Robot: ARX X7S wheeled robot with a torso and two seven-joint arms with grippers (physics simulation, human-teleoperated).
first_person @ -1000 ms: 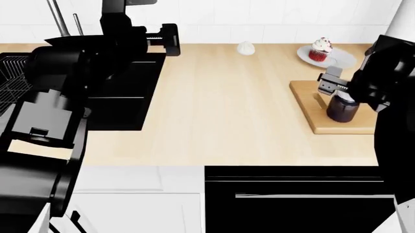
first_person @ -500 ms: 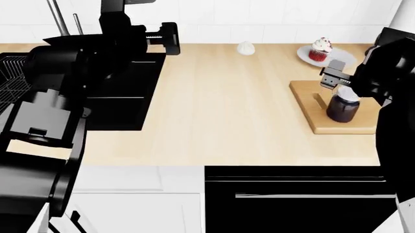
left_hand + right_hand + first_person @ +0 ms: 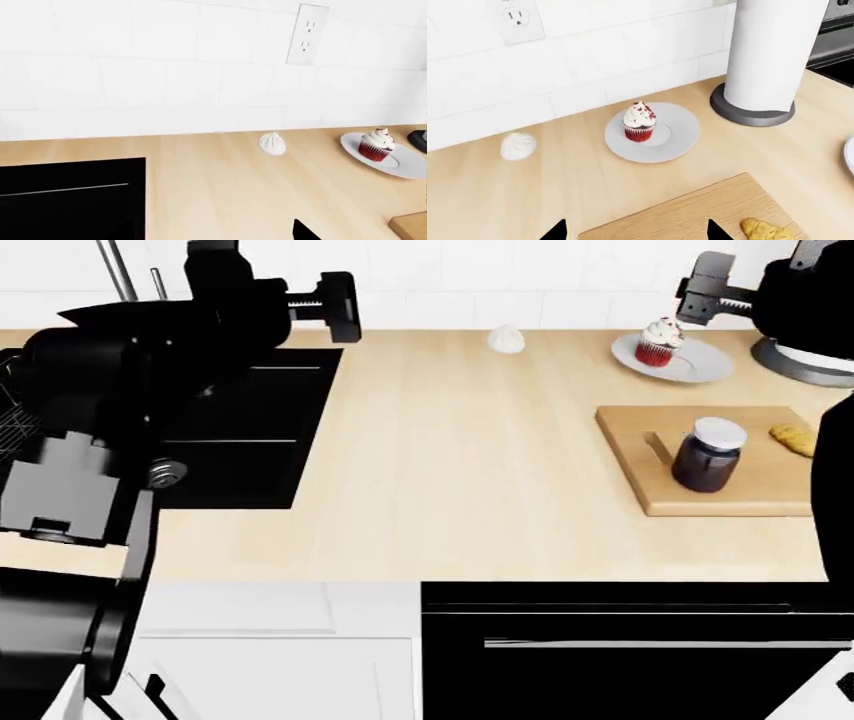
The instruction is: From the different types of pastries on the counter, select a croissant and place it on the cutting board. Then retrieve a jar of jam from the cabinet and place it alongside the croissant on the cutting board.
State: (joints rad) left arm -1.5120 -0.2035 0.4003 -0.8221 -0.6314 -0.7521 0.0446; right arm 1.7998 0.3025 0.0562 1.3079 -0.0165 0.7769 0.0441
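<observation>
The jar of jam (image 3: 706, 455), dark with a pale lid, stands upright and free on the cutting board (image 3: 661, 492), just beside the handle slot. The golden croissant (image 3: 791, 439) lies on the same board near its far right side, and it shows again in the right wrist view as the croissant (image 3: 766, 230) on the board (image 3: 694, 215). My right gripper (image 3: 703, 288) is open and empty, raised high above the cupcake (image 3: 659, 341). My left gripper (image 3: 334, 305) hovers over the counter (image 3: 454, 460) by the sink, holding nothing; both fingertips show wide apart.
The cupcake sits on a grey plate (image 3: 707, 365) at the back, and a white bun (image 3: 506, 339) lies near the wall. A paper towel roll (image 3: 770, 50) on a dark base stands at the far right. A black sink (image 3: 254, 430) fills the counter's left.
My right gripper has let go of the jar and risen up and back towards the wall. The jar stays upright on the board, and the croissant is now uncovered.
</observation>
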